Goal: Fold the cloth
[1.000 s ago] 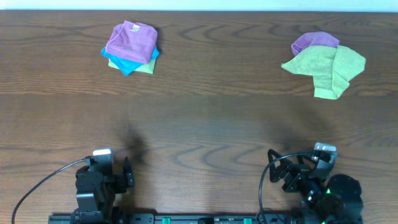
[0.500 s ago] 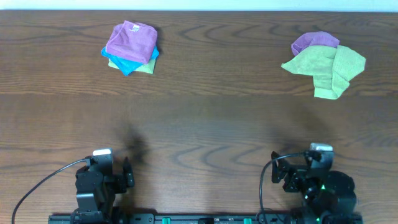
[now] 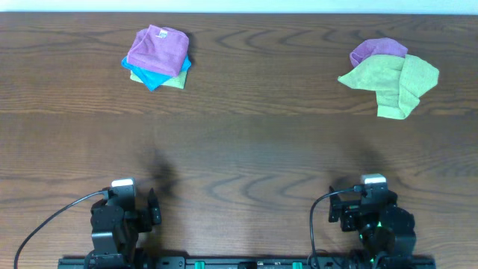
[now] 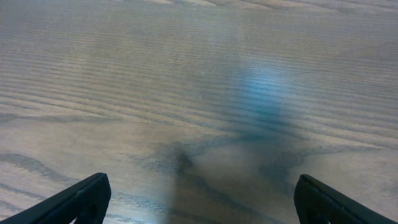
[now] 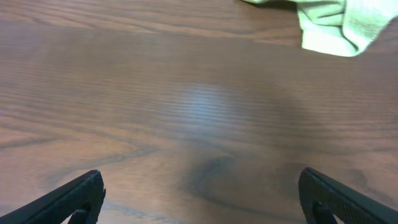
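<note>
A crumpled light-green cloth (image 3: 396,81) lies at the far right of the wooden table, partly over a purple cloth (image 3: 377,49); its lower corner shows in the right wrist view (image 5: 336,28). A neat folded stack sits at the far left: a purple cloth (image 3: 157,48) on a blue cloth (image 3: 154,77) and a green one. My left gripper (image 4: 199,202) is open and empty over bare wood near the front edge. My right gripper (image 5: 200,198) is open and empty over bare wood, well short of the green cloth.
The wooden table (image 3: 246,142) spans the whole view. Both arm bases sit at the front edge, the left one (image 3: 119,217) and the right one (image 3: 373,220), with cables looping beside them.
The right arm has drawn back and turned slightly left at the front edge. The left arm and the cloths have not moved.
</note>
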You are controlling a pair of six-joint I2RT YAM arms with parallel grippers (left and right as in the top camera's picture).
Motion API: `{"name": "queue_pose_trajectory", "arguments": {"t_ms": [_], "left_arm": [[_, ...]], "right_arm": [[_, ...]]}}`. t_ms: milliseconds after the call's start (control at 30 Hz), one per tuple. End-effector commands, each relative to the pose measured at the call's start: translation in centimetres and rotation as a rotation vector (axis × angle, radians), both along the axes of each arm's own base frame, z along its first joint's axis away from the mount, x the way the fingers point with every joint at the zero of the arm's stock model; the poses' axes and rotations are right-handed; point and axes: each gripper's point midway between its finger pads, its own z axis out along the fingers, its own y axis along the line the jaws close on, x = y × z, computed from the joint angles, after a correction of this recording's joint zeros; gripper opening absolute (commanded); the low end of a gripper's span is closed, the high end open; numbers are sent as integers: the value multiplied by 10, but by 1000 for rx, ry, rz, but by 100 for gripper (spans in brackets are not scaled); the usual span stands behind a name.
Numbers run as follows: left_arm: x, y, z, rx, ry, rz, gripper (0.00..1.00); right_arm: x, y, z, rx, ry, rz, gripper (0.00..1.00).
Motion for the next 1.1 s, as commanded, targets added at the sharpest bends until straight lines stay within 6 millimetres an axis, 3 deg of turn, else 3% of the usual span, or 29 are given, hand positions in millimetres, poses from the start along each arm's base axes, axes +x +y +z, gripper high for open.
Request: {"name": "queue_pose_trajectory", "arguments": {"t_ms": [0,233,400,567,1067], "left_arm": [[-11,3,-14,28,68,-1,95],[-11,3,-14,28,69,-1,95],[-11,3,-14,28,69,-1,95],[-11,3,-14,28,69,-1,95],[-11,3,-14,28,69,-1,95]], "right_arm": [[0,-10,-9,-42,9,-37,99],[-2,-11,-31,-47,59,-39,99],[-1,-12,-31,-40,58,-50,99],[-2,-21,-30,40,58,-176,99],[-2,-21,-30,40,57,-176,99]]}}
